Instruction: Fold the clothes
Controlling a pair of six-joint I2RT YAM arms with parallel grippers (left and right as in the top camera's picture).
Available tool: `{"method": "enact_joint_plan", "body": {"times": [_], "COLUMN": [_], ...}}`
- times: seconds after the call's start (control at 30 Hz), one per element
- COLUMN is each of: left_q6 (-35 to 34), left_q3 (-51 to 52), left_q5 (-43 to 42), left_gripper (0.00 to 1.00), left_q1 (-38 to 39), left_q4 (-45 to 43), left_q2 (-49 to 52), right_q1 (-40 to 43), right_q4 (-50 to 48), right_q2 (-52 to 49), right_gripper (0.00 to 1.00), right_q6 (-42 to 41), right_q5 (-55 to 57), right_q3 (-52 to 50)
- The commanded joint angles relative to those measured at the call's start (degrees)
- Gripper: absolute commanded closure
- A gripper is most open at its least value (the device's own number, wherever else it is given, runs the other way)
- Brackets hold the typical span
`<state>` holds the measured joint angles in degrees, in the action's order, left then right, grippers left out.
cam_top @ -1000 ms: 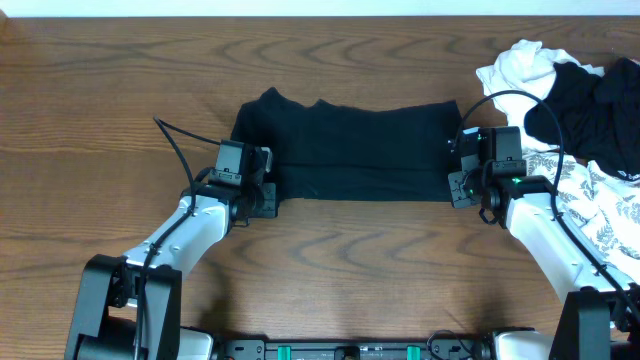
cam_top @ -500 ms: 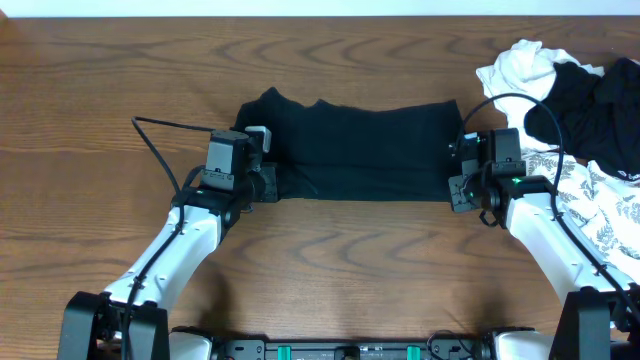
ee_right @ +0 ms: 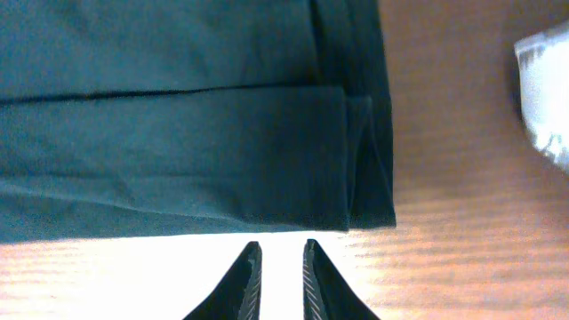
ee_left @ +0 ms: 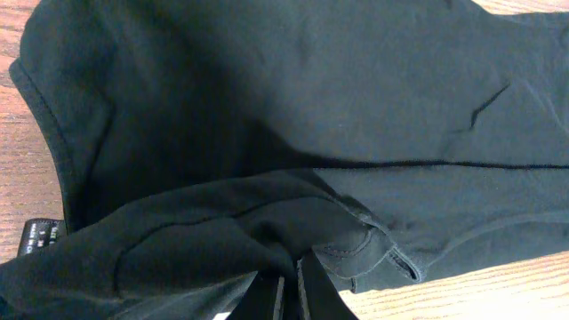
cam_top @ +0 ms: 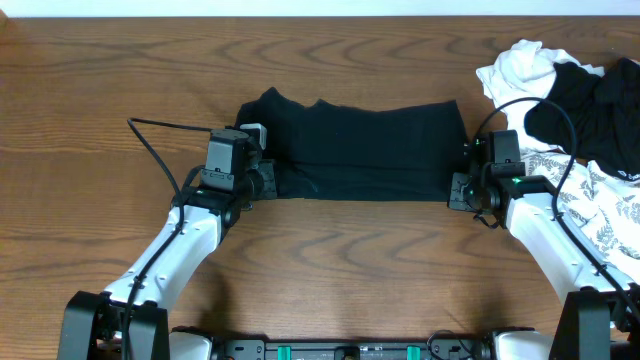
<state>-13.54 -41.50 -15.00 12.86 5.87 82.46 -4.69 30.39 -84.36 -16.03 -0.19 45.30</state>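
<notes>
As the overhead camera shows it, main garment: the plain black fabric garment (cam_top: 360,145) lies folded in a wide band midway across the brown wooden table (cam_top: 100,100).
Overhead, pile: a crumpled white cloth (cam_top: 520,65), a second black cloth (cam_top: 590,110) and a white grey-leaf-print cloth (cam_top: 610,215) are heaped at the table's right edge, beyond the band's right end.
Overhead, arms: the left gripper (cam_top: 268,183) is at the band's near-left corner, the right gripper (cam_top: 458,190) at its near-right corner.
Left wrist, tool: the left gripper (ee_left: 289,298) is clamped together on a puckered fold of the black garment (ee_left: 356,89), which lies over the flat layers.
Right wrist, tool: the right gripper (ee_right: 280,271) is narrowly parted with nothing between its fingers, over bare table (ee_right: 444,178) just short of the near hem of the black garment (ee_right: 178,133).
Right wrist, edge: the white cloth (ee_right: 547,89) shows at the far right.
</notes>
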Motion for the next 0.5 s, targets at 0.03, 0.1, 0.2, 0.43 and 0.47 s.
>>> {"method": "enact_joint_plan", "body": {"times": [0.03,0.1,0.2,0.43,0.47], "left_q6": [-0.3,-0.3,-0.3,-0.3,-0.3], "left_q3": [-0.1,-0.1,-0.1,-0.1,-0.1], "left_q5": [0.7,0.7,0.7,0.7,0.7], "left_gripper": [0.94,0.94,0.94,0.94,0.94], "left_q1": [0.1,0.1,0.1,0.1,0.1], "left_q4": [0.0,0.0,0.1,0.8,0.9], "left_q2": [0.0,0.0,0.0,0.0,0.0], "right_q1": [-0.3,-0.3,-0.3,-0.3,-0.3], "right_q4": [0.3,0.1,-0.1,-3.2,-3.7], "right_q2": [-1.2,-2.2,-3.8,-5.6,-5.6], "right_gripper": [0.82,0.79,0.79,0.8,0.8], "right_q6": [-10.2,-11.9,-14.6,-17.2,-17.9], "right_q5": [0.4,0.5,2.0,2.6,2.6], "right_q3": [-0.1,-0.1,-0.1,-0.1,-0.1]}}
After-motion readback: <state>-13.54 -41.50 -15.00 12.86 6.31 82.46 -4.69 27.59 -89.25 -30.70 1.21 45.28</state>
